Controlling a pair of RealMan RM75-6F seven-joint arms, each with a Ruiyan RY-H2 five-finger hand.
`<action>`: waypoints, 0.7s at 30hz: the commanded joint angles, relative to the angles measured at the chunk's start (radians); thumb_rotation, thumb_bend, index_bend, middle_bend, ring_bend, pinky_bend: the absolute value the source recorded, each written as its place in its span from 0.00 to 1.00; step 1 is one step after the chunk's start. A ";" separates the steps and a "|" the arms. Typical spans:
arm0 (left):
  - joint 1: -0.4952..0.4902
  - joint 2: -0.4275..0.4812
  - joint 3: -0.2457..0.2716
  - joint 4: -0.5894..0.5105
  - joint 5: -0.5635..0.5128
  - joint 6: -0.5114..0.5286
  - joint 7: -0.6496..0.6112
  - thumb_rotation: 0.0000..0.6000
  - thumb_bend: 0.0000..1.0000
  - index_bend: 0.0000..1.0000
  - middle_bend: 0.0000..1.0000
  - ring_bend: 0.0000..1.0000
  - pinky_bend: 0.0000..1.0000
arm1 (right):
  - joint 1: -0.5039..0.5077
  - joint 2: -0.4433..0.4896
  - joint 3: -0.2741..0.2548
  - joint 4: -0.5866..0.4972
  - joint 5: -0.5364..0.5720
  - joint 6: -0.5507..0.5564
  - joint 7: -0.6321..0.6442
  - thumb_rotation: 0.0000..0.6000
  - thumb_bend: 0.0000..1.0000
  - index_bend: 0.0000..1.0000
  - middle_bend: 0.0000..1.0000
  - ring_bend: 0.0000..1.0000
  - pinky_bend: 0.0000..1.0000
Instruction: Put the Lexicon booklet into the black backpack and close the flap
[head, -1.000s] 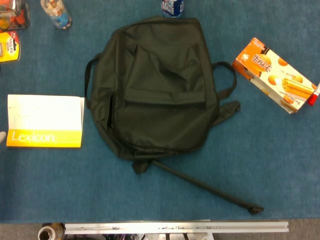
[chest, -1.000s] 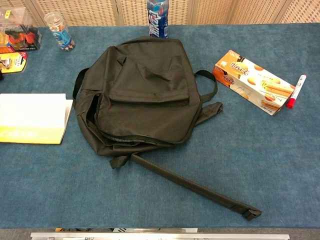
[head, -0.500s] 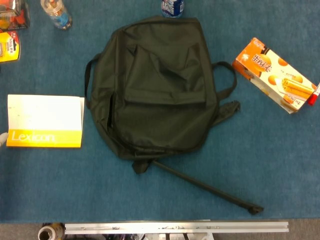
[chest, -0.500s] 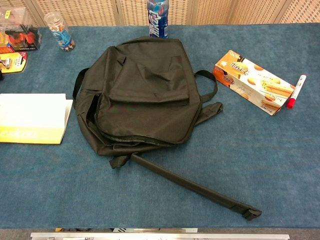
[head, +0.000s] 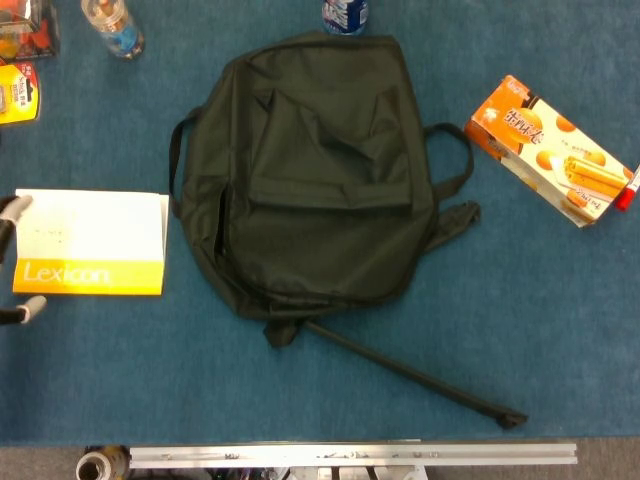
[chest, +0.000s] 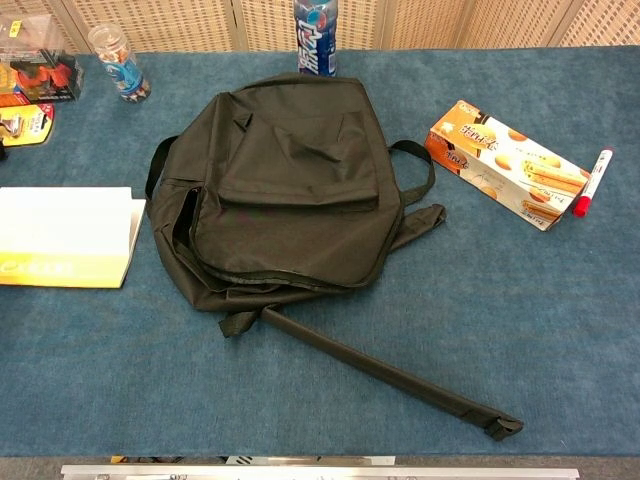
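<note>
Lexicon booklet (head: 90, 243) L of backpack (head: 315, 175) | snack box (head: 548, 150) R; bottle (chest: 315, 35) behind

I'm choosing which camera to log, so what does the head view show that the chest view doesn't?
Only the head view shows fingertips of the left robot hand at the left edge, flanking the Lexicon booklet, and the booklet's title reads clearly there.

Only the chest view shows the wicker screen behind the table, and the whole red marker.

Both show the black backpack lying flat with its flap down, the booklet to its left, the orange snack box to its right, and the long strap trailing toward the front edge. The right hand appears in neither.
</note>
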 joint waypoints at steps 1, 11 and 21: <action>-0.010 -0.026 0.016 0.029 0.010 -0.027 0.004 1.00 0.05 0.08 0.14 0.15 0.21 | 0.001 0.001 0.001 -0.001 -0.002 0.001 0.001 1.00 0.00 0.12 0.29 0.11 0.23; -0.064 -0.099 0.020 0.124 -0.002 -0.132 0.000 1.00 0.05 0.08 0.14 0.15 0.21 | 0.000 0.000 -0.002 -0.002 -0.006 0.003 0.003 1.00 0.00 0.12 0.29 0.11 0.23; -0.118 -0.158 0.005 0.193 -0.046 -0.227 0.008 1.00 0.05 0.08 0.14 0.15 0.21 | -0.003 0.001 -0.004 -0.004 -0.008 0.007 0.005 1.00 0.00 0.12 0.29 0.11 0.23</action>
